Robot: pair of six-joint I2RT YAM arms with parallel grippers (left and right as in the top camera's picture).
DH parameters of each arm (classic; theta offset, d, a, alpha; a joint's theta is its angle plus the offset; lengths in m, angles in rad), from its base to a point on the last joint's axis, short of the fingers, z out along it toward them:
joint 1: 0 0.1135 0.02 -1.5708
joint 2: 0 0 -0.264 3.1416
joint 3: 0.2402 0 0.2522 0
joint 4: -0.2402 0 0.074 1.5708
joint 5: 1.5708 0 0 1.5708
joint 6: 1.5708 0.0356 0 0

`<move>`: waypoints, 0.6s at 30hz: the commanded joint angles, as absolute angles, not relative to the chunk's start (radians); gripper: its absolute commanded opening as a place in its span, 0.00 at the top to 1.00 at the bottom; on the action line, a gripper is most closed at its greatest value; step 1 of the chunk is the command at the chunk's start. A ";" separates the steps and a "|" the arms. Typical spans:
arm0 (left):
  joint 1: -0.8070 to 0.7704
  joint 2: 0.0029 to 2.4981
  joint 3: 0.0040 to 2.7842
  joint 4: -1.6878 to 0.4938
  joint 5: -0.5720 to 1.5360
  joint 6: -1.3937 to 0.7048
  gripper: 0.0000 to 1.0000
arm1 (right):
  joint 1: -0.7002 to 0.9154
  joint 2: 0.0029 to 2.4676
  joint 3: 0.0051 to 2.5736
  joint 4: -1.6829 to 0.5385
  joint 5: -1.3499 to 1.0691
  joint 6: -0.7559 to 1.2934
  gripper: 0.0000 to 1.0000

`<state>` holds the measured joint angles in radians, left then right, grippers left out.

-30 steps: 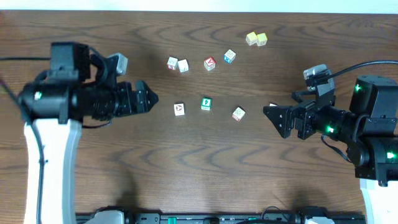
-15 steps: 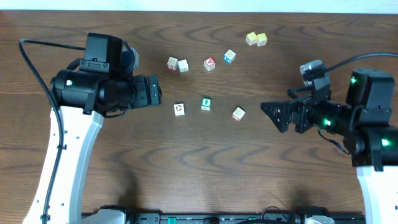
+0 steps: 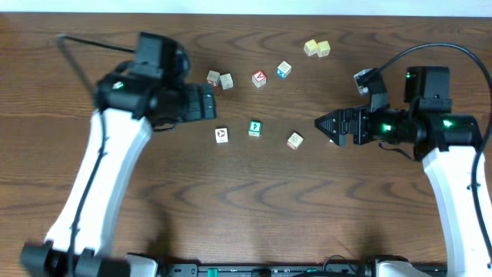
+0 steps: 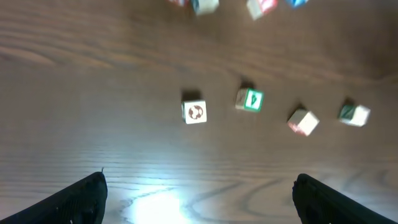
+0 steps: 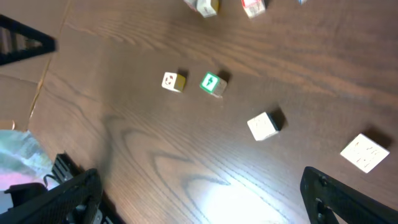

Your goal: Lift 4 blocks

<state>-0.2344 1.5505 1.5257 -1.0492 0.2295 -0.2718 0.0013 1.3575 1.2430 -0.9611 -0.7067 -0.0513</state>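
Four small cream blocks lie in a loose row on the dark wooden table. One carries a red-black picture [image 3: 221,135] [image 4: 194,112] [image 5: 173,81], one a green mark [image 3: 254,128] [image 4: 249,99] [image 5: 212,83], and one is plainer [image 3: 294,141] [image 4: 303,122] [image 5: 264,126]. The last one [image 4: 354,114] [image 5: 364,152] is covered by the right arm in the overhead view. My left gripper [image 3: 211,101] [image 4: 199,202] hangs open just up-left of the row. My right gripper [image 3: 321,125] [image 5: 202,199] is open at the row's right end. Neither holds anything.
Behind the row sit two pale cubes [image 3: 213,78] [image 3: 226,81], a red-faced cube [image 3: 259,78], a blue-faced cube [image 3: 284,70] and two pale yellow cubes [image 3: 317,48]. The table's far edge [image 3: 246,13] runs along the top.
The left arm has swung up and to the right, bringing its gripper close to the block row. The right gripper has slid left toward the row's right end. No block has moved.
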 commanded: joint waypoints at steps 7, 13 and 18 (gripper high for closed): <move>-0.255 1.794 1.509 -1.028 0.217 -0.297 0.11 | 0.047 1.426 1.260 -0.965 -0.723 -0.038 0.01; -0.277 1.908 1.509 -1.014 0.236 -0.316 0.12 | 0.064 1.426 1.260 -0.953 -0.720 -0.039 0.01; -0.315 1.993 1.509 -0.999 0.234 -0.317 0.20 | 0.064 1.426 1.260 -0.953 -0.700 -0.038 0.01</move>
<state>-0.2897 1.9488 1.5150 -1.0061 0.2310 -0.3141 0.0586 1.4223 1.2430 -0.9550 -0.7013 -0.0467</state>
